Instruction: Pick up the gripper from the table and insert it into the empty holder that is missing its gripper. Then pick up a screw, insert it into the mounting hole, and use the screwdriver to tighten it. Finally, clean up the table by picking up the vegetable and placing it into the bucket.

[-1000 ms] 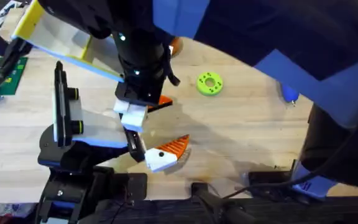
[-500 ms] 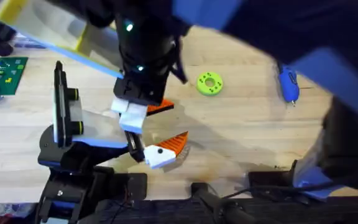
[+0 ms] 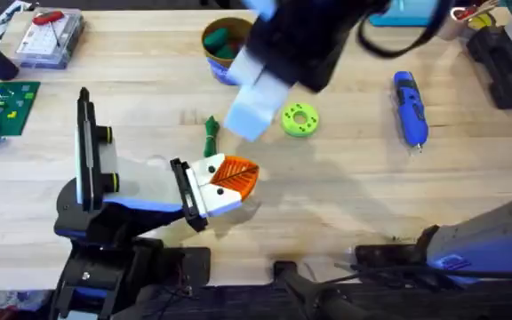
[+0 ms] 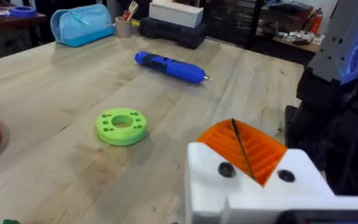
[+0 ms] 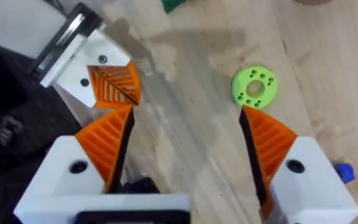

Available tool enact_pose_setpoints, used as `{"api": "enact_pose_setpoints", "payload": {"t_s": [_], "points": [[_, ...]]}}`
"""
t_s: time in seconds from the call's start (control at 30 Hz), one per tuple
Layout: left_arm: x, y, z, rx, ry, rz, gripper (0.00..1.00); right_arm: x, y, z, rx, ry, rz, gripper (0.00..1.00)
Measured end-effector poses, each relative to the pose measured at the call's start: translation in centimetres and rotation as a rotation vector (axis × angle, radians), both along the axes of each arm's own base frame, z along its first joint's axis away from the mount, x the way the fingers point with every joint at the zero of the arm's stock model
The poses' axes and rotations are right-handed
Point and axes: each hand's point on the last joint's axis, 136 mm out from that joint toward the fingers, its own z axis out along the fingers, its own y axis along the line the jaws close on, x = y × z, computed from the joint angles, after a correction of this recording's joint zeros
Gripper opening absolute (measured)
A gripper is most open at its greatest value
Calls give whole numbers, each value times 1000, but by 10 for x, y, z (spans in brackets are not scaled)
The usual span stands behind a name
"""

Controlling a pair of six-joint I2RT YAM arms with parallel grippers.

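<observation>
The orange ribbed gripper (image 3: 225, 180) on its white block sits in the holder (image 3: 92, 182), at the black rail. In the left wrist view it presses against a second orange finger, so my left gripper (image 4: 241, 146) is shut with nothing between. My right gripper (image 5: 186, 111) hangs open and empty high above the table, blurred white (image 3: 256, 102) in the overhead view. The dark-green vegetable (image 3: 210, 138) lies on the table just beyond the holder's fingers. The orange bucket (image 3: 225, 49) stands at the back, with something green inside. At the right lies the blue screwdriver (image 3: 410, 107). A screw is out of view.
A lime-green ring disc (image 3: 300, 119) lies between the vegetable and the screwdriver. At the far left are a clear box (image 3: 47, 36) and a green board (image 3: 3, 107). A black case (image 3: 505, 62) sits at the far right, and the right arm's base (image 3: 469, 253) at the front right.
My right arm has risen and pulled back from the holder, empty. The orange gripper it held now sits in the holder against the other finger. The bucket and vegetable have come into sight.
</observation>
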Motion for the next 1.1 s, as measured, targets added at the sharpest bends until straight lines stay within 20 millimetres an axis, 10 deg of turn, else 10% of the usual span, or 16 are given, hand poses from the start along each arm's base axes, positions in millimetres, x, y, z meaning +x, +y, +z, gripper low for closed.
{"api": "enact_pose_setpoints", "payload": {"t_s": [0.27,1.1], "points": [[0,0,0,0,-1,0,4,3,-43,-2,39,67,-134,995],[0,0,0,0,0,0,4,-23,-61,-68,-22,203,-162,995]]}}
